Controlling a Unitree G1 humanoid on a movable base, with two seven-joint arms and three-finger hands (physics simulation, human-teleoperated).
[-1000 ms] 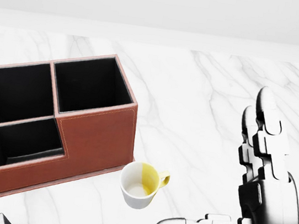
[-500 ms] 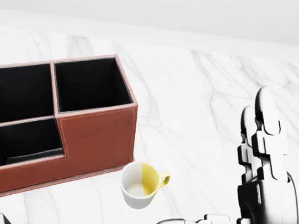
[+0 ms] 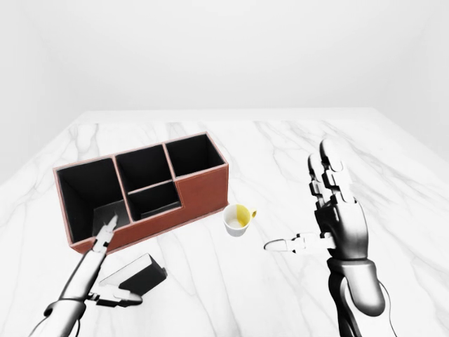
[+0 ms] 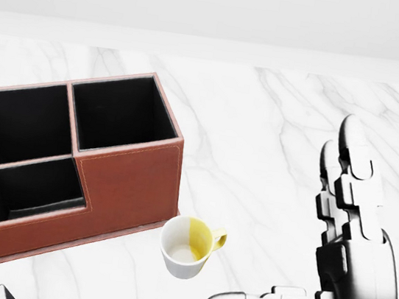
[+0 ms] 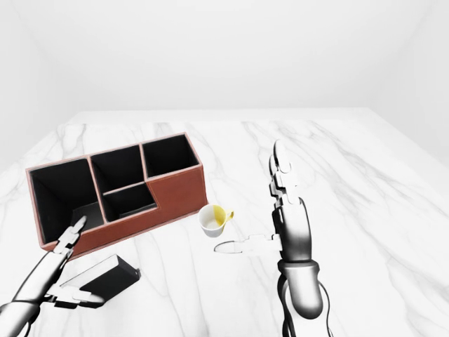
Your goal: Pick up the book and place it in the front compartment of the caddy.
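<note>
Book (image 5: pixel 105 278) lies flat on the marble tabletop (image 3: pixel 266 158), bottom-left of the eye views, just below the caddy (image 3: pixel 140 188) and apart from it. Its long axis runs diagonally, lower-left to upper-right in the eye views.

Left hand (image 3: pixel 98 270) is at the book's left end: fingers spread, one long finger (image 3: pixel 105 232) pointing up toward the caddy's low wall, thumb (image 5: pixel 81 297) lying along the book's lower-left edge. Nothing is pinched; the hand stands about the book but has not closed on it (contact with the cover can't be resolved).

Right hand (image 4: pixel 332 265) hangs well to the right, past the yellow-and-white cup (image 4: pixel 187 246), fingers straight up, thumb out sideways toward the cup, holding nothing.

So the left hand is by far the nearer. The book sits right of and under its fingers, and the grasp likely has to close across the short width of the book. The nearest caddy compartment opens directly above the book in the eye views. The cup is off to the right of that path.
</note>
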